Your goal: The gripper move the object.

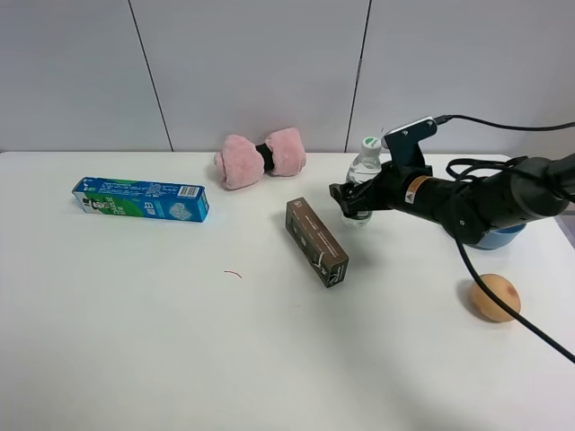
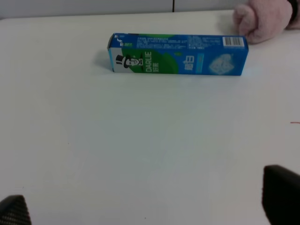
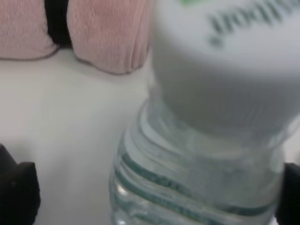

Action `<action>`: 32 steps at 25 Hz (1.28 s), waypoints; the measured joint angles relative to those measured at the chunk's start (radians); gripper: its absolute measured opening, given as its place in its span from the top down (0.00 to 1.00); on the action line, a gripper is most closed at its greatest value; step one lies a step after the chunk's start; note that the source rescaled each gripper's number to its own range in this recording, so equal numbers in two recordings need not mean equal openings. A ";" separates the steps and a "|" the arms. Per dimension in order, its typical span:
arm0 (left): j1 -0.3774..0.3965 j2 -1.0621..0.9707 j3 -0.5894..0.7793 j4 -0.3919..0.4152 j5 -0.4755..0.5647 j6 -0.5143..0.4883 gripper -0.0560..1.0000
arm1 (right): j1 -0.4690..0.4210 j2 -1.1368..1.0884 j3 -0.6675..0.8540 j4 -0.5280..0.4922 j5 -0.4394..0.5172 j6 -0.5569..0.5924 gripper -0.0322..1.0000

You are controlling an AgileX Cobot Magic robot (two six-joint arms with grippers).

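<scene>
The small clear water bottle [image 1: 365, 168] with a white cap stands upright on the white table, right of the pink bow. My right gripper [image 1: 354, 199] reaches in from the right with its two dark fingers on either side of the bottle's lower body. In the right wrist view the bottle [image 3: 197, 140] fills the frame between the fingers [image 3: 18, 192]. One finger stands well apart from it, so the gripper [image 3: 154, 197] is open. My left gripper [image 2: 147, 206] is open and empty above bare table, short of the toothpaste box [image 2: 178, 61]. It is out of the exterior view.
A blue-green toothpaste box [image 1: 141, 198] lies at the left. A pink plush bow [image 1: 260, 158] lies at the back. A brown rectangular box [image 1: 316, 241] lies just left of the gripper. A blue bowl [image 1: 496, 237] sits under the right arm, and an orange fruit [image 1: 495, 297] lies nearer the front.
</scene>
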 joint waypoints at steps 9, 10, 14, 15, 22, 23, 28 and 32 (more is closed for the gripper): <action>0.000 0.000 0.000 0.000 0.000 0.000 0.00 | 0.000 -0.274 -0.001 -0.001 0.349 -0.011 0.00; 0.000 0.000 0.000 0.000 0.000 0.000 0.00 | 0.000 -0.317 -0.001 -0.001 0.398 -0.012 0.00; 0.000 0.000 0.000 0.000 0.000 0.000 0.00 | 0.000 -0.486 -0.020 0.007 0.686 -0.014 0.00; 0.000 0.000 0.000 0.000 0.000 0.000 0.00 | 0.000 -0.521 -0.030 0.011 0.780 -0.015 0.00; 0.000 0.000 0.000 0.000 0.000 0.000 0.00 | 0.000 -0.711 -0.211 0.176 1.378 -0.142 0.00; 0.000 0.000 0.000 0.000 0.000 0.000 0.00 | 0.000 -0.723 -0.244 0.209 1.449 -0.177 0.00; 0.000 0.000 0.000 0.000 0.000 0.000 0.00 | -0.003 -0.757 -0.345 0.302 1.618 -0.336 0.00; 0.000 0.000 0.000 0.000 0.000 0.000 0.00 | -0.085 -0.757 -0.360 0.323 1.664 -0.415 0.00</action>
